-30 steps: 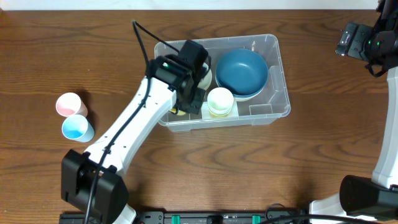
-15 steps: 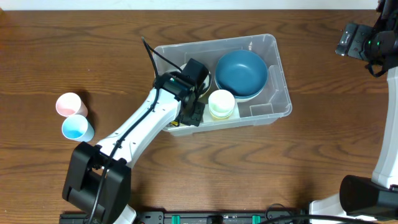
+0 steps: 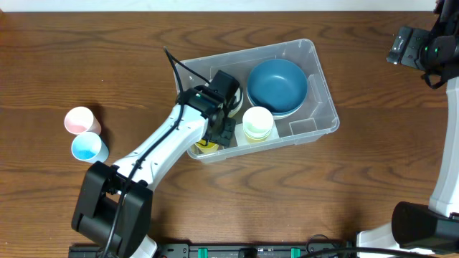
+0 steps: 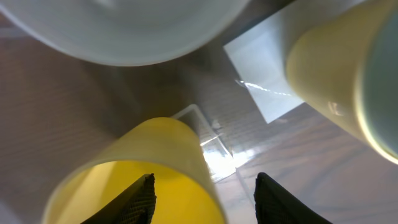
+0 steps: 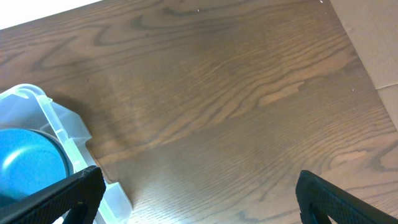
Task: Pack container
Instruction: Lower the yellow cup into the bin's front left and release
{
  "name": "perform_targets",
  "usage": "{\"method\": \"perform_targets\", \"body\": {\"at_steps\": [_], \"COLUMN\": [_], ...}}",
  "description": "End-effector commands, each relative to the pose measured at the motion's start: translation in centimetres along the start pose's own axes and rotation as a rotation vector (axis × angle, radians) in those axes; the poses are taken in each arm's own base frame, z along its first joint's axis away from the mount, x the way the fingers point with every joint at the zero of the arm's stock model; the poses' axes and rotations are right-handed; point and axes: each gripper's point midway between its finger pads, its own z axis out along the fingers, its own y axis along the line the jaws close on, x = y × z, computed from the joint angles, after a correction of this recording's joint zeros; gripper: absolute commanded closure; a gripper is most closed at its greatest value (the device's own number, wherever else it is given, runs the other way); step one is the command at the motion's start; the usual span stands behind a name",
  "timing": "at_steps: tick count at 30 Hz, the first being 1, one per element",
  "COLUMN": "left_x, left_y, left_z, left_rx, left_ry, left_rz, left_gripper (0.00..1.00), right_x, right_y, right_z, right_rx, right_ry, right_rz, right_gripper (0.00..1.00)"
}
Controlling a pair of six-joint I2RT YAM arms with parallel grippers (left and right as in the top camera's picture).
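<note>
Two tools apart: right tool [image 5: 196, 193] unchanged, left tool [image 4: 205, 186] newly released yellow cup [image 4: 143, 155] in container [image 3: 315, 54].

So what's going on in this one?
The left gripper is down inside the clear container. Its jaws stand apart on either side of the wall of a yellow cup, which looks set down. A blue bowl and a pale cup are already in. A pink cup and a blue cup wait on the table. The right gripper hangs open, off to the side.
</note>
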Motion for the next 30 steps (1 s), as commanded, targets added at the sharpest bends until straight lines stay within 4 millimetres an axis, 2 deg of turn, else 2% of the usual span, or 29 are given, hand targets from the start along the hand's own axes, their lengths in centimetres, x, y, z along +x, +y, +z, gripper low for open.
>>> {"method": "perform_targets", "body": {"at_steps": [1, 4, 8, 12, 16, 19, 24, 28, 30], "left_x": [-1.2, -2.3, -3.4, -2.0, 0.5, 2.7, 6.4, 8.5, 9.1], "left_y": [1.0, 1.2, 0.9, 0.0, -1.2, -2.8, -5.5, -7.6, -8.0], "left_z": [-1.3, -3.8, -8.6, -11.9, -14.1, -14.6, -14.0, -13.4, -13.1], "left_rx": [-0.004, 0.003, 0.025, 0.046, 0.067, 0.102, 0.119, 0.124, 0.108], "left_ry": [-0.033, -0.089, -0.199, -0.247, -0.243, -0.194, -0.073, -0.024, -0.016], "left_rz": [-0.033, -0.043, -0.042, -0.049, -0.039, -0.024, 0.031, 0.094, 0.099], "left_gripper": [0.48, 0.48, 0.48, 0.48, 0.48, 0.47, 0.48, 0.49, 0.49], "right_x": [0.0, 0.0, 0.0, 0.0, 0.0, 0.0, 0.0, 0.0, 0.0], "right_y": [-0.2, -0.2, -0.2, -0.2, -0.2, -0.2, -0.2, -0.2, -0.2], "right_z": [-0.1, -0.1, -0.1, -0.1, -0.1, -0.1, -0.1, -0.1, -0.1], "right_rx": [0.008, 0.007, 0.008, 0.008, 0.008, 0.008, 0.008, 0.008, 0.008], "right_ry": [-0.002, -0.002, -0.002, -0.002, -0.002, -0.002, -0.002, -0.002, -0.002], "right_rz": [0.013, 0.013, 0.013, 0.013, 0.013, 0.013, 0.013, 0.013, 0.013], "right_gripper": [0.01, 0.01, 0.01, 0.01, 0.01, 0.01, 0.01, 0.01, 0.01]}}
